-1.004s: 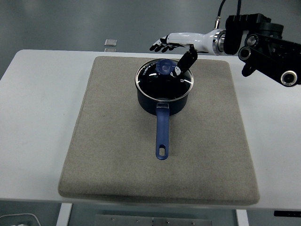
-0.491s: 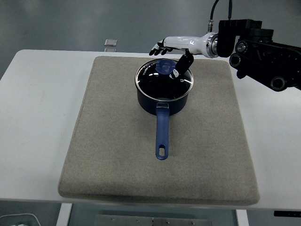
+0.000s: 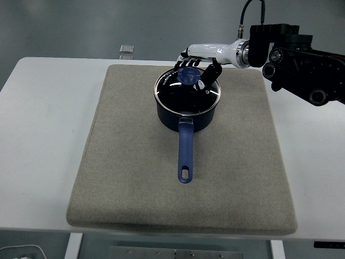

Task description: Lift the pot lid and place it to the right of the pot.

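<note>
Near edge: the grey mat (image 3: 135,183) that carries everything, with bare white counter to its left and right. The pot (image 3: 186,116) sits on the far half of the mat, blue handle (image 3: 185,154) pointing straight back at us. The lid (image 3: 187,91) sits on the pot, seated flat as far as we can tell, blue knob (image 3: 188,76) at its centre.

Our right hand (image 3: 197,69) is over the knob, coming in from the right. Its fingers (image 3: 209,75) are spread around the knob, thumb on the near-right side, the others on the far side. No grip yet by the look of it: fingers loose, nothing held. Contact with the knob is too small to call.

Left arm is not in view.

Step in hand: close on the knob. Our advice:
- centre the knob between thumb and fingers before closing
- close firmly, since the knob is small and smooth-looking
- lift straight up so the rim clears the pot without dragging it
- then carry right; the mat right of the pot is free
</note>
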You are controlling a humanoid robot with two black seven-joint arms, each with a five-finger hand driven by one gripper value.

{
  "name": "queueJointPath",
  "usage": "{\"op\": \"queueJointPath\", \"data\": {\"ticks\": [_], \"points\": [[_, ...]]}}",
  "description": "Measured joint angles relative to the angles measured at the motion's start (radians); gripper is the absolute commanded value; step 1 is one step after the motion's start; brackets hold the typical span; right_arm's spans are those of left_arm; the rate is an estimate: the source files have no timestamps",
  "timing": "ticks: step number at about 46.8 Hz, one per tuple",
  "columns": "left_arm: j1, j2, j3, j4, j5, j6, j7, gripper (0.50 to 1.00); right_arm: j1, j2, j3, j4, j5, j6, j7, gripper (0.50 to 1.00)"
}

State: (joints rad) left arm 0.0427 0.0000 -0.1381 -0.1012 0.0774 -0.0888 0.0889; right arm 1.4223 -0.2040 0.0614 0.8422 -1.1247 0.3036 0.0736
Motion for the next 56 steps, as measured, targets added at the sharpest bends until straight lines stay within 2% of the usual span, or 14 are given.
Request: {"op": "queueJointPath", "data": {"ticks": [6, 10, 16, 22, 40, 49, 52, 56], "points": [[0.0, 0.0, 0.0, 0.0, 0.0, 0.0, 0.0, 1.0, 0.0, 0.0, -0.002, 0.0, -0.001, 0.002, 0.0, 0.662], [0.0, 0.0, 0.0, 0.0, 0.0, 0.0, 0.0, 1.0, 0.0, 0.0, -0.002, 0.0, -0.001, 0.003, 0.0, 0.648], [0.0, 0.0, 0.0, 0.0, 0.0, 0.0, 0.0, 1.0, 0.001, 0.0, -0.002, 0.0, -0.001, 0.006, 0.0, 0.586], [0.0, 0.0, 0.0, 0.0, 0.0, 0.0, 0.0, 1.0, 0.006, -0.001, 0.001, 0.001, 0.0, 0.008, -0.001, 0.545], [0.0, 0.0, 0.0, 0.0, 0.0, 0.0, 0.0, 1.0, 0.045, -0.027, 0.001, -0.001, 0.002, 0.023, -0.001, 0.543], [0.0, 0.0, 0.0, 0.0, 0.0, 0.0, 0.0, 1.0, 0.049, -0.107, 0.0, -0.002, 0.01, 0.028, -0.003, 0.539], [0.0, 0.0, 0.0, 0.0, 0.001, 0.0, 0.0, 1.0, 0.048, -0.136, 0.0, -0.002, 0.015, 0.029, -0.003, 0.509], [0.0, 0.0, 0.0, 0.0, 0.001, 0.0, 0.0, 1.0, 0.039, -0.177, 0.0, -0.002, 0.019, 0.031, -0.003, 0.5]]}}
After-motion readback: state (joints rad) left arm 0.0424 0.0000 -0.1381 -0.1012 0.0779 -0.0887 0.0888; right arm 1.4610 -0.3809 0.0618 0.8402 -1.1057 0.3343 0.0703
